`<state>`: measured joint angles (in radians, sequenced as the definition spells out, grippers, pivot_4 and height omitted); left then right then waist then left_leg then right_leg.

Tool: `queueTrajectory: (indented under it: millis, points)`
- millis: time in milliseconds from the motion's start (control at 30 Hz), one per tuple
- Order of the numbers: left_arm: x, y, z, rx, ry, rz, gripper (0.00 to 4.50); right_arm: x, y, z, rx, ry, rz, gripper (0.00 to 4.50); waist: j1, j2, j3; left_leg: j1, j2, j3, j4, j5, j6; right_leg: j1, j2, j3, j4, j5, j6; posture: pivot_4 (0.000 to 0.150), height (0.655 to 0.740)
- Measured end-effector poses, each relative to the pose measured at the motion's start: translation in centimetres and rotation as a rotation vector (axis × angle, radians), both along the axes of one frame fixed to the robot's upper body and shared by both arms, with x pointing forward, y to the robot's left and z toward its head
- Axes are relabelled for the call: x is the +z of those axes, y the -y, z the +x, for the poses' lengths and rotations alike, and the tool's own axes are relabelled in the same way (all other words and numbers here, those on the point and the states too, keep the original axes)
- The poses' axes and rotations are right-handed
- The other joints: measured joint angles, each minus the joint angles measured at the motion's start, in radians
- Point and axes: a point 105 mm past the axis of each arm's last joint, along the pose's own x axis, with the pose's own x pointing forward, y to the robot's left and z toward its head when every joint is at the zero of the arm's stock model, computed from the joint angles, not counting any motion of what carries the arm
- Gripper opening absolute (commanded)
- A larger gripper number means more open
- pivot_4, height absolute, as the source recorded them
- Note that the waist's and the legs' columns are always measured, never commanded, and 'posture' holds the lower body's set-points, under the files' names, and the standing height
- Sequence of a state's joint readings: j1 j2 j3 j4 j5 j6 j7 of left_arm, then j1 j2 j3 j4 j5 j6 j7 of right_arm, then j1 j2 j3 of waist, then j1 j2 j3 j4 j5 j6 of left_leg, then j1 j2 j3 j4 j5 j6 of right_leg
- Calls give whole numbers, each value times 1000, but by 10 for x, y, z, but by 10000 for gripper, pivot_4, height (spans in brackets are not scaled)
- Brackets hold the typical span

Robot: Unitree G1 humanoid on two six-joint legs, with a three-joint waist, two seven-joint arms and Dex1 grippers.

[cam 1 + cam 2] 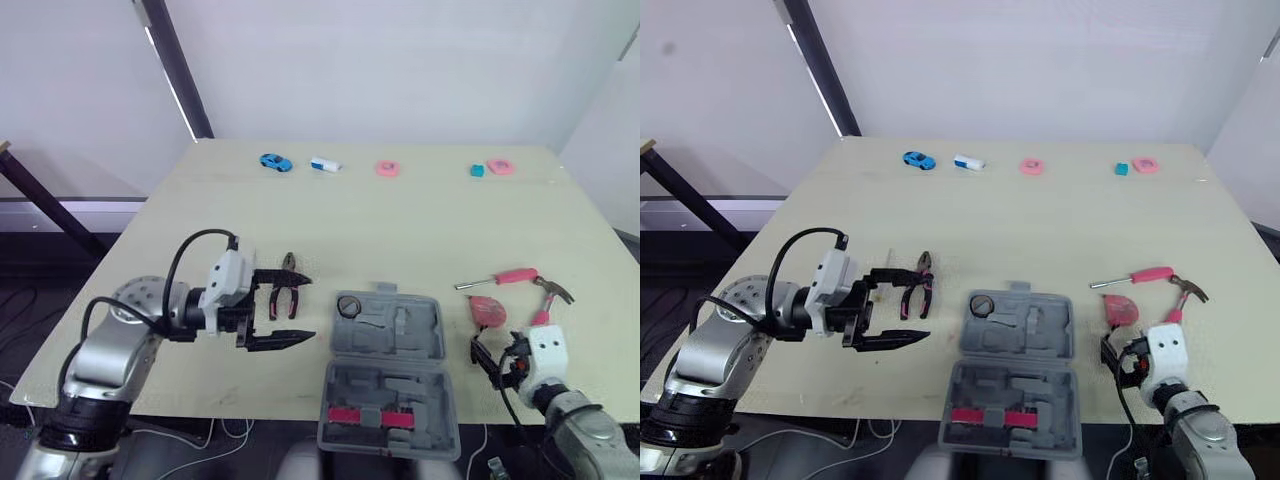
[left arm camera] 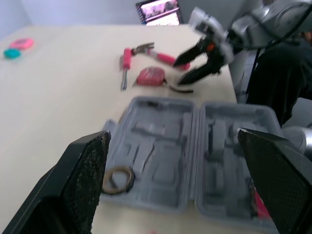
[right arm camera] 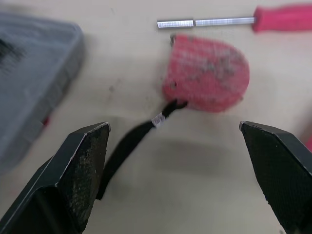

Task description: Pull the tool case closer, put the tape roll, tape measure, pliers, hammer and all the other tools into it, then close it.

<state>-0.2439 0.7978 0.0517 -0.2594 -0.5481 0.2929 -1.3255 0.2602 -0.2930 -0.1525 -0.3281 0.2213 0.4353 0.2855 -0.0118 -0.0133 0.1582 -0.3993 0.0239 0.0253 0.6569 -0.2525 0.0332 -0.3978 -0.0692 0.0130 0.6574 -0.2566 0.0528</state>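
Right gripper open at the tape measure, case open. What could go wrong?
1. The tape measure trails its black strap toward the right gripper; a close might catch only the strap, leaving the body dangling.
2. The screwdriver and hammer lie just beyond; an overshoot could shove them.
3. The tool case seems to overhang the table edge; a bump may tip it.

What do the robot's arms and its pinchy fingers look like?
Both arms are shiny silver-grey metal with rounded joints: the left arm and right arm. Each ends in a boxy white wrist block. The left gripper and right gripper have two flat black fingers each. A black cable loops over the left arm.
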Motion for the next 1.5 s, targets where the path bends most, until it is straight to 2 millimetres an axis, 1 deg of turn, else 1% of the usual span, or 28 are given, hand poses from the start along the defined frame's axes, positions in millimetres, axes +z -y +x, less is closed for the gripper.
queueTrajectory:
  millis: [67, 167, 300, 400, 500, 600, 633, 700, 733, 767, 800, 867, 1067, 1200, 1300, 1400, 1433, 1467, 1500]
  points:
    - [-1, 4, -3, -19, -19, 4, 44112, 0, -5, 2, -11, 10, 21, 45000, -1, 0, 0, 0, 0, -1, 0, 0, 0, 0, 2, 0, 0, 2, 3, 1500, 7400]
    - [-2, 4, -4, -25, -31, 8, 44112, 0, -11, 3, -15, 17, 53, 45000, -1, 0, 0, 0, 0, -1, 0, 0, 0, 0, 5, 0, 0, 2, 3, 1500, 7400]
    - [0, 5, -8, -47, -37, 15, 44112, -2, -14, 9, -64, 27, 119, 45000, -2, 0, 0, 0, 1, -1, 0, 0, 0, 0, 5, 1, 1, 2, 3, 1500, 7400]
    - [0, 7, -10, -63, -52, 14, 44112, -6, -12, 14, -115, 16, 147, 45000, -2, 0, 0, 0, 1, -1, 0, 0, 0, 0, 5, 1, 1, 2, 3, 1500, 7400]
    - [2, 9, -12, -73, -52, 14, 44112, -10, -9, 20, -135, 12, 133, 45000, -2, 0, 0, 0, 0, -1, 0, 0, 0, 0, 5, 1, 0, 2, 3, 1500, 7400]
    - [5, 12, -14, -89, -40, 12, 45000, -13, -7, 22, -130, 20, 88, 36659, -2, -1, 0, 1, 0, -1, 0, 0, 0, 0, 5, 2, 1, 2, 3, 1500, 7400]
    - [5, 12, -14, -89, -39, 13, 45000, -14, -6, 22, -127, 20, 75, 33005, -2, -1, 0, 1, 0, -1, 0, 0, 0, 0, 5, 2, 1, 2, 3, 1500, 7400]
    - [5, 12, -14, -90, -39, 13, 45000, -16, -7, 19, -111, 24, 38, 23885, -2, -1, 0, 1, 0, -1, 0, 0, 0, 0, 6, 1, 1, 2, 3, 1500, 7400]
    - [4, 12, -15, -91, -40, 13, 45000, -16, -9, 19, -104, 29, 37, 17610, -4, -1, 0, 1, 1, -1, 0, 0, 0, 0, 6, 2, 1, 2, 3, 1500, 7400]
    - [4, 12, -15, -91, -40, 13, 45000, -16, -10, 20, -102, 30, 37, 15039, -5, -1, 0, 1, 1, -1, 0, 0, 0, 0, 6, 2, 1, 2, 3, 1500, 7400]
    - [3, 13, -15, -91, -43, 13, 45000, -16, -11, 20, -100, 32, 38, 9520, -5, -1, 0, 1, 1, -1, 0, 0, 0, 0, 6, 2, 1, 2, 3, 1500, 7400]
    - [1, 12, -16, -87, -54, 12, 45000, -16, -12, 20, -98, 34, 38, 550, -4, -1, 0, 1, 1, -1, 0, 0, 0, 0, 6, 2, 1, 2, 3, 1500, 7400]
    - [-1, 13, -17, -90, -59, 11, 45000, -18, -11, 15, -88, 30, 38, 172, -1, -1, 0, 1, 1, -1, 1, 0, 0, 0, 6, 2, 1, 1, 2, 1500, 7400]
    - [0, 14, -17, -98, -58, 9, 45000, -19, -13, 3, -38, 11, 33, 172, 0, -1, 0, 1, 1, -2, 1, 0, 0, 0, 6, 2, 1, 1, 2, 1500, 7400]
    - [2, 15, -18, -111, -55, 3, 45000, -20, -20, -12, 34, -19, 31, 172, -1, -1, 0, 1, 2, -2, 1, 0, 0, 0, 6, 2, 1, 1, 2, 1500, 7400]
    - [3, 16, -21, -132, -49, 7, 45000, -22, -27, -35, 139, -66, 19, 172, 0, -1, 0, 1, 2, -1, 1, 0, 0, 0, 6, 2, 1, 1, 1, 1500, 7400]
    - [3, 17, -22, -135, -49, 8, 45000, -22, -28, -39, 157, -71, 17, 172, 0, -1, 0, 1, 2, -1, 1, 0, 0, 0, 6, 2, 1, 0, 1, 1500, 7400]
    - [3, 17, -23, -142, -49, 10, 45000, -24, -31, -54, 217, -104, 13, 172, 0, -1, 0, 1, 2, -1, 1, 0, 0, 0, 6, 2, 1, 0, 0, 1500, 7400]
    - [3, 17, -23, -144, -50, 11, 45000, -23, -33, -59, 240, -114, 13, 172, 0, -2, -1, 1, 3, -1, 1, 0, 0, 0, 6, 2, 1, 0, 0, 1500, 7400]
